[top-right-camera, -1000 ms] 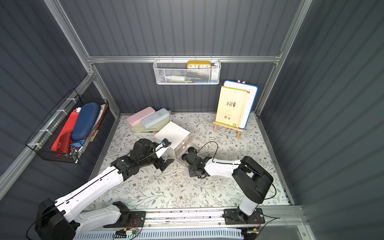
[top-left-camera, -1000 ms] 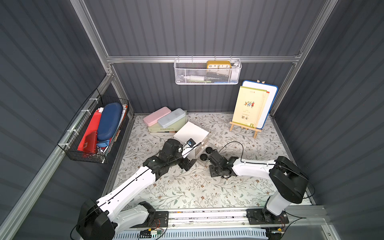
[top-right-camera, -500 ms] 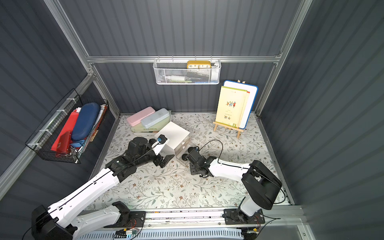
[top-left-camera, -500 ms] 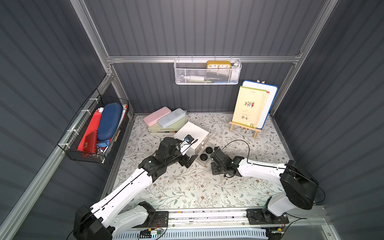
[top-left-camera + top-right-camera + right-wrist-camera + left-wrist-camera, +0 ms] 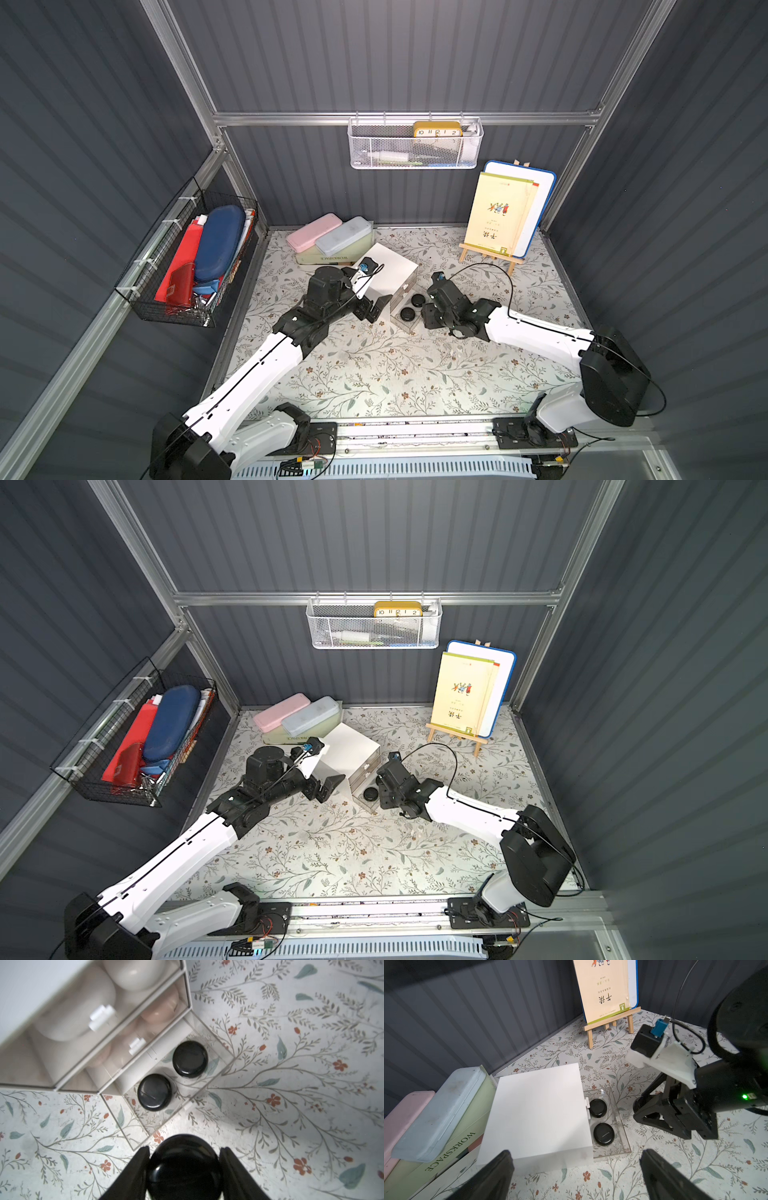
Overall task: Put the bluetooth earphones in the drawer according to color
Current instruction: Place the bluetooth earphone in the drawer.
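**Right arm bringing a black earphone case to the open bottom drawer.**

Over the last second the right gripper (image 5: 184, 1149) has advanced toward the white drawer cabinet (image 5: 388, 270), which sits mid-frame in both top views. It now hangs just short of the front wall of the pulled-out bottom drawer (image 5: 216, 1059), so release into it is judged the next step. Its jaws stand about half apart, clamped on the sides of the held black case (image 5: 184, 1167), a glossy, rounded pebble. The first stored case (image 5: 190, 1059) and the second stored case (image 5: 154, 1092), both black, lie side by side in that drawer. White cases (image 5: 135, 974) show through the shut top drawer (image 5: 99, 1017) and pale pink cases (image 5: 160, 1009) through the shut middle drawer (image 5: 136, 1045), so sorting looks nearly complete. The left gripper (image 5: 376, 309) has edged up beside the cabinet's lower-left corner, jaws spread wide and empty.
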Motion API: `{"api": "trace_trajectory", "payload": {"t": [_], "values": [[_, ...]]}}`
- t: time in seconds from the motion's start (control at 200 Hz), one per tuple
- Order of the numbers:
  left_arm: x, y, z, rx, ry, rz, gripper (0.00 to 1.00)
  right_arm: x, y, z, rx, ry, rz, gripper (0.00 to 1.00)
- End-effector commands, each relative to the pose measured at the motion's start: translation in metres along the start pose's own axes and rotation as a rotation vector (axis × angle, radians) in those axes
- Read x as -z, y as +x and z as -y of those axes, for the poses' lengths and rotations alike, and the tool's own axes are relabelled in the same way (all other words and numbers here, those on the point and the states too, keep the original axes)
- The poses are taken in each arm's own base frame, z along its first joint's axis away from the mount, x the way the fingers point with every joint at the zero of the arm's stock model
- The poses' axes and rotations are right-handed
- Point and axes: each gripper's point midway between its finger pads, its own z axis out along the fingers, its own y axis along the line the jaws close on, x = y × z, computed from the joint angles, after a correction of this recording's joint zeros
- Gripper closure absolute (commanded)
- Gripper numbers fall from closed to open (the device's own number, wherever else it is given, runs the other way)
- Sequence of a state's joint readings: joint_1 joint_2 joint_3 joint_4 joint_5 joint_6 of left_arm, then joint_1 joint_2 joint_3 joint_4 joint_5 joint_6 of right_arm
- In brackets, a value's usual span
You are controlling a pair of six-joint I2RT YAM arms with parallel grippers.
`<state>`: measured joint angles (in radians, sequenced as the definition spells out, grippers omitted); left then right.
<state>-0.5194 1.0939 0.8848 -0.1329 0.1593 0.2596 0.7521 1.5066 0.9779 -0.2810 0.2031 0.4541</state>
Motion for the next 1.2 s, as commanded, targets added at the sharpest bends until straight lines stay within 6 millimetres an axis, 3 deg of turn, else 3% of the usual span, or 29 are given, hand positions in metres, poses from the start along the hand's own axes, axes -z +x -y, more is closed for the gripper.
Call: {"api": "trace_trajectory", "payload": {"t": [0.0,0.135,0.36,0.751,1.196], "values": [[0.002,-0.028,-0.007,-0.019,0.024,0.089,0.0,-0.005,-0.015,-0.007,0.019,-0.027,0.022,0.61],[-0.006,-0.028,-0.012,-0.023,0.027,0.089,0.0,-0.014,-0.024,-0.009,0.013,-0.05,0.02,0.61],[-0.016,-0.03,-0.02,-0.004,0.015,0.116,0.01,-0.035,-0.021,-0.008,-0.015,-0.075,0.007,0.61],[-0.02,-0.021,-0.021,0.017,0.017,0.105,0.01,-0.047,-0.027,-0.013,-0.023,-0.105,0.008,0.62],[-0.013,-0.021,-0.022,0.003,0.003,0.111,0.01,-0.062,-0.022,-0.018,-0.053,-0.128,-0.003,0.46]]}}
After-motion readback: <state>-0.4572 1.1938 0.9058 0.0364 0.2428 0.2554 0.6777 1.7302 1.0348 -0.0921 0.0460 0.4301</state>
